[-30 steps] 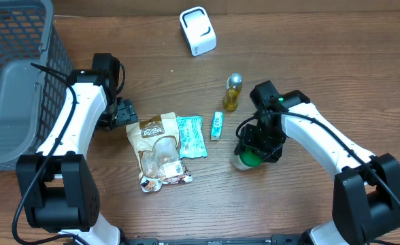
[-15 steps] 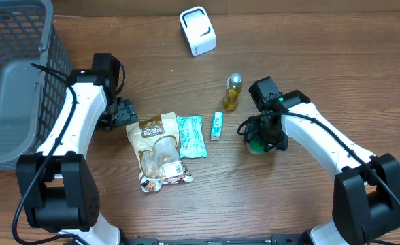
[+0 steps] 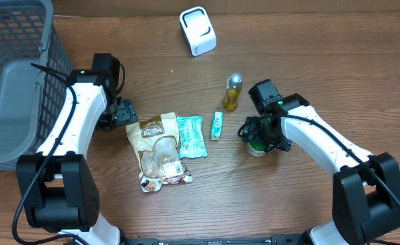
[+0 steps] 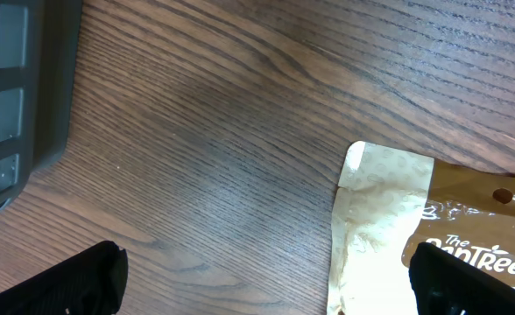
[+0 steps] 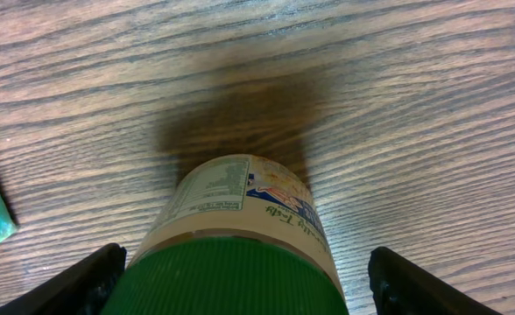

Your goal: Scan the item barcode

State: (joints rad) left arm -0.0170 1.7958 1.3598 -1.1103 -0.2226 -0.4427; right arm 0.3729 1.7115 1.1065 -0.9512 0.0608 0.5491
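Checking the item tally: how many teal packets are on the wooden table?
2. A wide teal plastic packet lies beside the brown snack pouch; a slim teal packet lies apart, further right. None appears hidden.

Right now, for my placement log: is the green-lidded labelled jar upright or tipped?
Upright: the green-lidded labelled jar stands base-down on the wooden table, lid up.
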